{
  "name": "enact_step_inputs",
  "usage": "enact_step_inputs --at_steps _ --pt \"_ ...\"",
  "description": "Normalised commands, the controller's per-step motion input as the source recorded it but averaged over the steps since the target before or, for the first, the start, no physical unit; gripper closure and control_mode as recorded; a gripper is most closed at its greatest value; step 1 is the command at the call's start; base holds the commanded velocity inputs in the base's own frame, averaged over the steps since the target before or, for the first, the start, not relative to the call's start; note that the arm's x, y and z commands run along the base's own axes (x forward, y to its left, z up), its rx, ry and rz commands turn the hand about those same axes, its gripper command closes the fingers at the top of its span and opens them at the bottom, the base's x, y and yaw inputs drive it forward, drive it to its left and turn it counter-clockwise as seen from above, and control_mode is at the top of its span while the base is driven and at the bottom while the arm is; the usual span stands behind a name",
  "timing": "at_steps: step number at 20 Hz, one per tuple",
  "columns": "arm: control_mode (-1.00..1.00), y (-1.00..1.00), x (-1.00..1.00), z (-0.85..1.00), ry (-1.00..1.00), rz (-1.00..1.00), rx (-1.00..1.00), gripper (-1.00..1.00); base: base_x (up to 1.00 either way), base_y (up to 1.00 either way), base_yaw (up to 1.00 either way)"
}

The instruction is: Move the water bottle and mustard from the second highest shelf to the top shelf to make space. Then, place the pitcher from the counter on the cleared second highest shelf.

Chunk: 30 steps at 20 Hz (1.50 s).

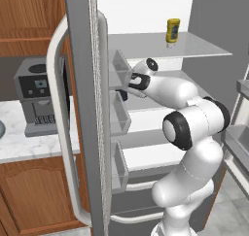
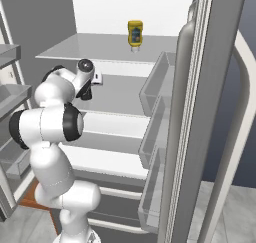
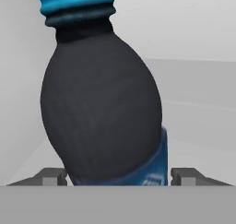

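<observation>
The water bottle (image 3: 101,112), dark navy with a blue cap and blue label band, stands close up in the hand view. It sits between the two tips of my gripper (image 3: 117,177), which is open with its jaws just off the bottle's sides. My gripper (image 1: 132,79) (image 2: 94,79) reaches into the fridge just above the second highest shelf (image 2: 120,94). The yellow mustard (image 1: 172,31) (image 2: 135,33) stands upright on the top shelf (image 1: 204,48) (image 2: 75,47). A pale sliver at the left edge of the counter (image 1: 29,143) is too small to identify as the pitcher.
The open fridge door (image 1: 82,109) (image 2: 210,112) with its clear bins (image 1: 119,113) (image 2: 155,112) stands close beside the arm. A grey coffee machine (image 1: 39,99) sits on the counter. Lower white shelves (image 2: 110,159) lie below.
</observation>
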Motion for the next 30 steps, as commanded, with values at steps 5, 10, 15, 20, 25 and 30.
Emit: enact_step_inputs --at_steps 5,10,15,20,25,30 --pt "-1.0 0.0 -0.1 -0.11 -0.07 0.0 0.0 1.0 0.0 0.0 0.0" --pt "-1.0 0.0 -0.84 -0.05 -0.11 0.0 0.0 1.0 0.0 0.0 0.0" --pt "-1.0 -0.15 -1.0 0.11 -0.02 -0.05 0.0 1.0 0.0 0.0 0.0" --pt "-1.0 -0.42 -0.99 0.57 0.03 -0.11 0.0 1.0 0.0 0.0 0.0" --pt "-1.0 -0.21 -0.69 0.95 0.03 -0.06 0.0 1.0 0.0 0.0 0.0" --pt "-1.0 -0.04 -0.53 1.0 0.08 -0.01 0.0 1.0 0.0 0.0 0.0"
